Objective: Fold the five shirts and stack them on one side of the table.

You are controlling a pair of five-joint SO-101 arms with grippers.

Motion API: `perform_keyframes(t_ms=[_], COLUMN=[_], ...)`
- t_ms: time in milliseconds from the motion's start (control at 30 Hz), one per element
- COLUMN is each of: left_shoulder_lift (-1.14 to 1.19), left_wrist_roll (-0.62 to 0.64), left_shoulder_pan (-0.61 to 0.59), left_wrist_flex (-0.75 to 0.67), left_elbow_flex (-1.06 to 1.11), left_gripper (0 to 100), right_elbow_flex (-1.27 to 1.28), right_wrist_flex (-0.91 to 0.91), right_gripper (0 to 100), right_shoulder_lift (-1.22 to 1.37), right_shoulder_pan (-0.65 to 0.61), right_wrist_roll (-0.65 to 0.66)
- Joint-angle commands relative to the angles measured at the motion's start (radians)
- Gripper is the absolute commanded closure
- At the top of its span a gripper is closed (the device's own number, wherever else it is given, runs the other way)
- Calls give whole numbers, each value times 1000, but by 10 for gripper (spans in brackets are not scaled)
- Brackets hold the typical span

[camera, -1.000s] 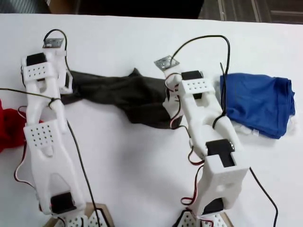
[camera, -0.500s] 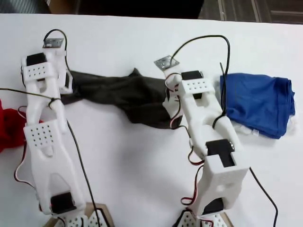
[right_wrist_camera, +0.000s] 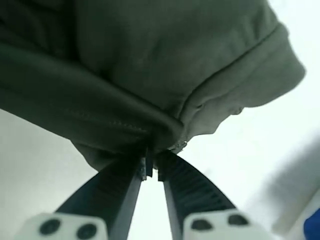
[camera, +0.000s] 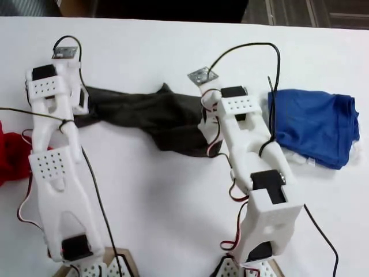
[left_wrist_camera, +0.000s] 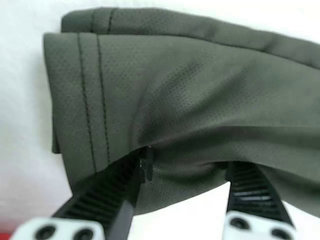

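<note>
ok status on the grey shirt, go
left gripper open at one end of grey shirt. right gripper shut on the other end. blue shirt, red shirt off to sides.

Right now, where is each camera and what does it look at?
High view: above the table, looking down on the left arm, the right arm and the grey shirt between them.
Left wrist view: on the left arm, looking past the open left gripper at the shirt.
Right wrist view: on the right arm, looking past the right gripper, shut on the shirt's edge.
Shared: all three show the grey shirt.
</note>
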Motion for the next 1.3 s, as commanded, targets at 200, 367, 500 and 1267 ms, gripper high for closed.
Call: perform_keyframes(t_ms=[200, 367, 500, 1267], left_shoulder_lift=[-6, -66, -144, -611], left_wrist_roll=[6, 6, -74, -542], left_shoulder_pan=[-23, 20, 25, -20], left_wrist_flex=[6, 175, 236, 226], left_elbow_flex=[-19, -142, -231, 568], left_gripper=[740, 740, 740, 740], right_elbow_flex=[-121, -94, -44, 514], right_wrist_flex=[116, 139, 139, -351], right_gripper=[976, 976, 976, 976], right_shoulder_lift=[-343, -464, -567, -1013], right_shoulder_pan=[-5, -5, 5, 392], right_wrist_roll=[-2, 43, 55, 115])
